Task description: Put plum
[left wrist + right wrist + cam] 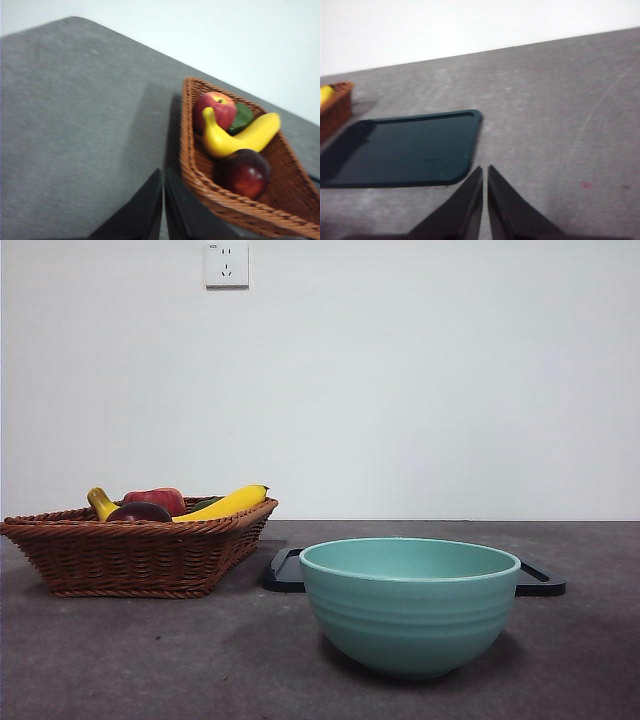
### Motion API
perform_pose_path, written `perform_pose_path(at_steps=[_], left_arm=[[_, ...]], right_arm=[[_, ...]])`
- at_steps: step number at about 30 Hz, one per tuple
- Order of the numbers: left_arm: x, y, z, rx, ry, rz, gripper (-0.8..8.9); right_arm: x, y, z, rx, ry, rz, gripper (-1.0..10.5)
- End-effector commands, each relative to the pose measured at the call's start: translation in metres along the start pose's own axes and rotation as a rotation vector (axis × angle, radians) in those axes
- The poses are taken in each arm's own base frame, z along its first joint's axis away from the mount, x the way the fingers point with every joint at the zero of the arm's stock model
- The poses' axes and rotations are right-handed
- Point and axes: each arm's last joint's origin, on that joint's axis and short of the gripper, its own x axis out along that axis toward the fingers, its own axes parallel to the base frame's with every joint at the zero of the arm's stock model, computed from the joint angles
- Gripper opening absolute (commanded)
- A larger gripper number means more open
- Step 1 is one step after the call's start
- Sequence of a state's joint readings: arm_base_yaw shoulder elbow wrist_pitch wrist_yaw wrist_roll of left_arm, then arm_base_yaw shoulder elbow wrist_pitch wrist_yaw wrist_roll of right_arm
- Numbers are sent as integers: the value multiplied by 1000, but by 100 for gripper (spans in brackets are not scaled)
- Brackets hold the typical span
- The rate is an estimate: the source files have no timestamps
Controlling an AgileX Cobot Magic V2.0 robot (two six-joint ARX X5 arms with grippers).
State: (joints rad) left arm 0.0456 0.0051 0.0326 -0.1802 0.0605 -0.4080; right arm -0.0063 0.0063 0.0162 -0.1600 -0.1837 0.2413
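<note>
Maroon plum [246, 172] sat in your wicker basket [200, 186] at left beside the banana [235, 137], left gripper [163, 205] nearly closed and empty just outside its rim, right gripper [485, 200] likewise, near the dark tray [400, 150]

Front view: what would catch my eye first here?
A big teal bowl stands nearest, in front of a dark flat tray. To its side sits a woven basket holding a yellow banana, a red apple and the dark plum.
</note>
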Motion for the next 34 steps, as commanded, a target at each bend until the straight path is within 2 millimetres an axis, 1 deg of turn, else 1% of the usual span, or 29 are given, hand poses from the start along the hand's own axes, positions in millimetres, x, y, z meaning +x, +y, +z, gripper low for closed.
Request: perform_pose_path(at_steps=[1,5,12,15,19,23,26,34], left_arm=[[-1,-1,1,-61,16,-20,9],[-7,-8,15,-97,-7,-34,9],[-21,-24,49,-96,-5,-63,10],[-25,-33,64,-55,35,-101,10],[-24,-45,83,31,147,-190,10],[-18,-55,100,103,267,-285,10],[-12,-64,113,146,354,-351,10],[0,-88,147,260,545,-461,9]], right_arm=[[-2,2,4,89,-6,13,5],[-7,6,18,110,-35,26,5],[-24,19,54,109,-30,28,5],[-31,25,71,102,-8,42,5],[-35,34,95,73,71,92,5],[-34,42,118,49,193,164,5],[-29,48,136,38,298,230,5],[-14,59,171,-21,512,312,5]])
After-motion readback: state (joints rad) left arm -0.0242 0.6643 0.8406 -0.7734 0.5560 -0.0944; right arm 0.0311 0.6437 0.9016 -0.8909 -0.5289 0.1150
